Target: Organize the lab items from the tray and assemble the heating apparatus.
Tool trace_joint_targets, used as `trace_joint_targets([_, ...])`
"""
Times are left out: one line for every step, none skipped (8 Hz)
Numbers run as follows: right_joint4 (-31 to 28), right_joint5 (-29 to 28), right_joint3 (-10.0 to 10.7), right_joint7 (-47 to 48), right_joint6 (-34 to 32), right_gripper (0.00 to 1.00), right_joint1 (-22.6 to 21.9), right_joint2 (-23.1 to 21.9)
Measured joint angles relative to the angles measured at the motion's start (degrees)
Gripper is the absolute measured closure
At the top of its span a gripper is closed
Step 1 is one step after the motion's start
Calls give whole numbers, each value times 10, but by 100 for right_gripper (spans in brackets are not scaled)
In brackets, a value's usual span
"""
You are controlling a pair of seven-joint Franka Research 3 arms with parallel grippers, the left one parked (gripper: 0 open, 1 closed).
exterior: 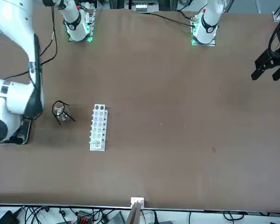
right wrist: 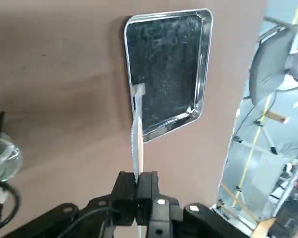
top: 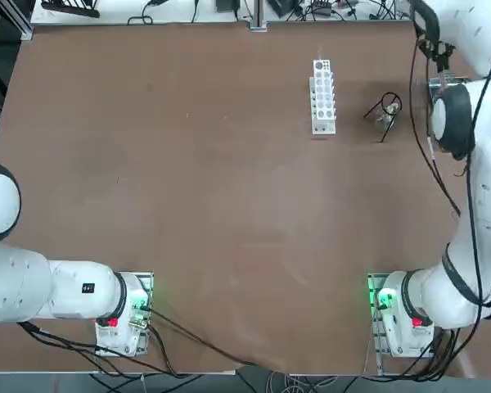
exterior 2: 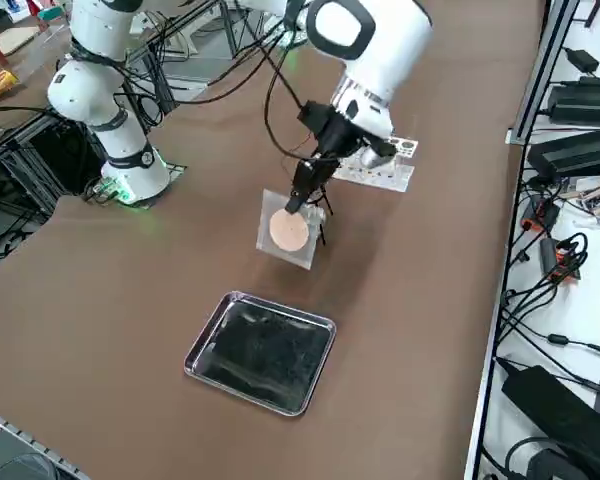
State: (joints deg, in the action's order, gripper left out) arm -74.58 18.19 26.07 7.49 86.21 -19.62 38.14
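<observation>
Big brown table, mostly bare. The metal tray sits empty at lower centre of the side view. Above it the right gripper is clamped on the edge of the mesh square — it hangs on edge. The tripod stand is just beside the white rack, so the mesh needs laying flat over it.

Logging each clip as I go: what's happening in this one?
The right arm's tool is shut on the edge of the grey mesh square, holding it in the air between the empty metal tray and the wire tripod stand. The stand sits beside the white holed rack, with nothing on top yet.
</observation>
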Motion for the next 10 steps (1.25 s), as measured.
trace_joint_targets([1,16,-1,13,-4,98,-22,2])
trace_joint_targets([1,33,-1,20,-6,98,-43,4])
trace_joint_targets([1,53,-2,31,-9,98,-65,6])
trace_joint_targets([1,67,-2,44,-13,98,-87,9])
trace_joint_targets([1,74,-3,60,-20,98,-108,13])
trace_joint_targets([1,77,-3,74,-27,98,-127,19])
trace_joint_targets([1,84,-4,82,-31,98,-144,25])
trace_joint_targets([1,92,-4,89,-38,98,-162,32])
trace_joint_targets([0,104,-4,108,-46,98,-178,41])
trace_joint_targets([0,116,-5,134,-50,98,-193,53])
